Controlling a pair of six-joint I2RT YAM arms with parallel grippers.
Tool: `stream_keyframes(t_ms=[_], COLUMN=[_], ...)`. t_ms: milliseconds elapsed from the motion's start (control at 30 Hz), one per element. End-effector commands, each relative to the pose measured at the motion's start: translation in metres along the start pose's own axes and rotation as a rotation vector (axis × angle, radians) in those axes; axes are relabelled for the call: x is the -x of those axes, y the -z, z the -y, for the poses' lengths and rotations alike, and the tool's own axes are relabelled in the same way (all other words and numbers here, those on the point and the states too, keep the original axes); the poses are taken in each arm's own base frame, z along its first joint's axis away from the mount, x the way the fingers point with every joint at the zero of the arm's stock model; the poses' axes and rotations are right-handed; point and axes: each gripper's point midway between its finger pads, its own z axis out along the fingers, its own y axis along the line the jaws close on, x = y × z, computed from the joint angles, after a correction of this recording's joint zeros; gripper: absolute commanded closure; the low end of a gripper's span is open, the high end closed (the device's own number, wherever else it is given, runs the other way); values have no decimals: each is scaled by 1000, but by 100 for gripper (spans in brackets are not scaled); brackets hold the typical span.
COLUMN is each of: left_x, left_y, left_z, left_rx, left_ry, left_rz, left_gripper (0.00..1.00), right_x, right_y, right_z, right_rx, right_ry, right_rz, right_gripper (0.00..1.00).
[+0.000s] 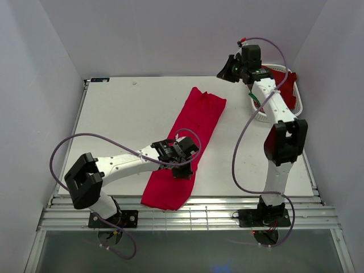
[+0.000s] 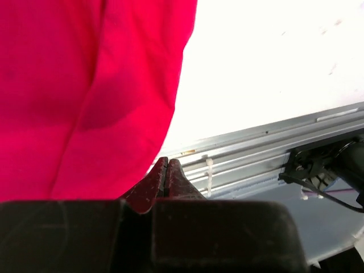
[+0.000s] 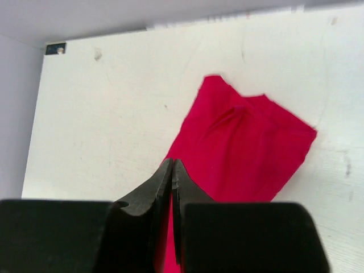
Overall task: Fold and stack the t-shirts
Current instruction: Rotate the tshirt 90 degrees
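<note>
A crimson t-shirt [image 1: 187,139] lies folded into a long strip, running diagonally from near the table's far edge to its near edge. It also shows in the left wrist view [image 2: 91,85] and the right wrist view [image 3: 250,148]. My left gripper [image 1: 183,169] hovers over the strip's near part at its right edge; in its wrist view [image 2: 166,165] the jaws are shut and empty. My right gripper [image 1: 226,69] is raised at the far right, beside the basket; in its wrist view [image 3: 172,166] the jaws are shut and empty. More dark red cloth [image 1: 289,91] lies in the basket.
A white slotted basket [image 1: 261,112] stands at the table's far right edge, behind the right arm. The table's metal front rail [image 2: 267,153] runs just beyond the shirt's near end. White walls enclose the table on three sides.
</note>
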Motion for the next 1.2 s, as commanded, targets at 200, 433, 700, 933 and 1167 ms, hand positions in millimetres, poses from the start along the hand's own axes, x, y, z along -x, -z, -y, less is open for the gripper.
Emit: stream_keyframes(t_ms=[200,433,700,933,1167], left_x=[14,1,-6,-19,-25], left_y=[3,-23,-40,-63,-85], left_z=[-66,-88,-91,-102,-96], left_rx=[209,301,310,347,337], left_ry=[-103,-149,-164,-190,-210], left_rz=[162,102,66,-3,-57], left_gripper=[100,100,100,100,100], right_x=[-86,-142,-179,-220,-234], right_y=[33,5,-7,-23,-50], right_z=[-10,3,41,73,83], right_rx=[-194,-267,-400,-445,-452], right_ry=[304,314,341,340,330], right_rz=[-209,-302,-416,-521,-562], right_gripper=[92,92,92,92,92])
